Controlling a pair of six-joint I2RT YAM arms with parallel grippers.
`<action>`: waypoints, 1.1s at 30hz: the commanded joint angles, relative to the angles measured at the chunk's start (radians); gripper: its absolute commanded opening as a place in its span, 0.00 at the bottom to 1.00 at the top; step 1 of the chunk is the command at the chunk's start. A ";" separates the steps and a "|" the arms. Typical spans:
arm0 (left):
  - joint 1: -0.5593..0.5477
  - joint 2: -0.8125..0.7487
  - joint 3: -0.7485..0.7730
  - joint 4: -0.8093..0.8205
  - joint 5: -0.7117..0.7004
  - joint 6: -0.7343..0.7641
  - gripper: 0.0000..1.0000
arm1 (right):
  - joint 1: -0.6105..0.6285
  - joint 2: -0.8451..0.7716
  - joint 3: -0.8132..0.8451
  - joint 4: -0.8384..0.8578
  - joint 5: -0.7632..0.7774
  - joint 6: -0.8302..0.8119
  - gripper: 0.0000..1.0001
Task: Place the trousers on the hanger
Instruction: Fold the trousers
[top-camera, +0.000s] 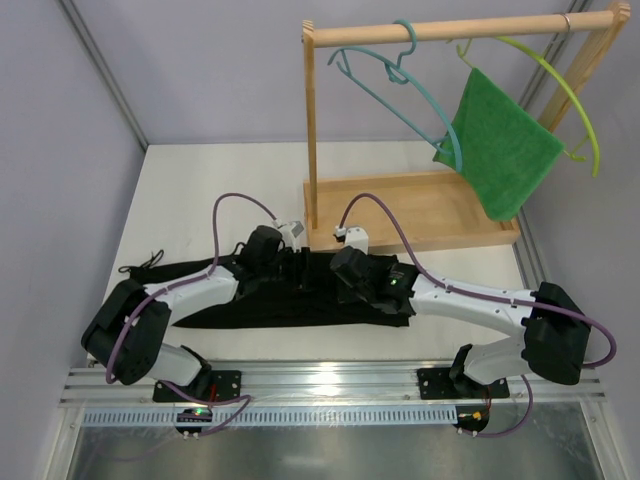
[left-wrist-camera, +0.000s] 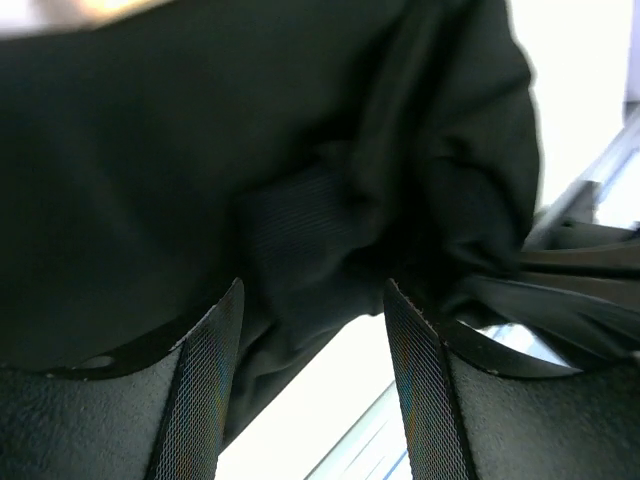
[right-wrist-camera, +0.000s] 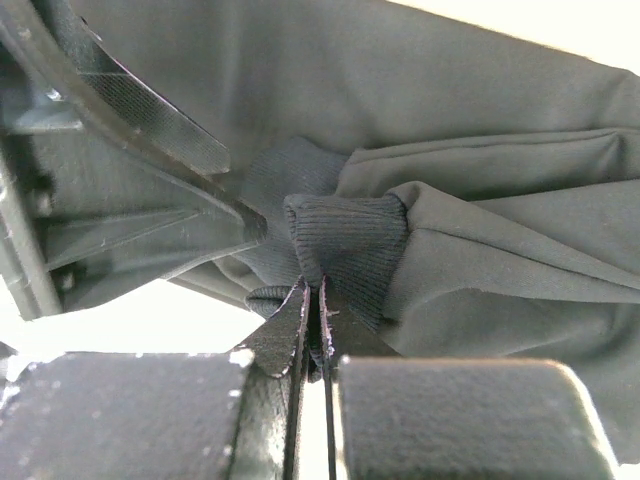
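The black trousers lie stretched across the near part of the table. The teal hanger hangs from the wooden rail, apart from them. My right gripper is shut on a ribbed hem of the trousers; its jaws pinch the fold. My left gripper is open right beside it. In the left wrist view its fingers straddle a bunched edge of the trousers, with fabric just at the tips.
A wooden rack with a tray base stands behind the trousers. A green cloth hangs on a yellow-green hanger at its right end. A metal rail runs along the near edge.
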 joint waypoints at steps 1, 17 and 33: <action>-0.003 0.003 0.033 -0.112 -0.110 0.034 0.59 | 0.003 -0.049 -0.025 0.077 -0.034 0.025 0.04; -0.003 0.143 0.005 0.147 0.040 -0.142 0.00 | 0.011 0.000 -0.134 0.336 -0.106 0.137 0.04; -0.001 0.154 0.025 0.042 -0.035 -0.265 0.05 | 0.172 0.244 -0.010 0.246 0.204 0.267 0.47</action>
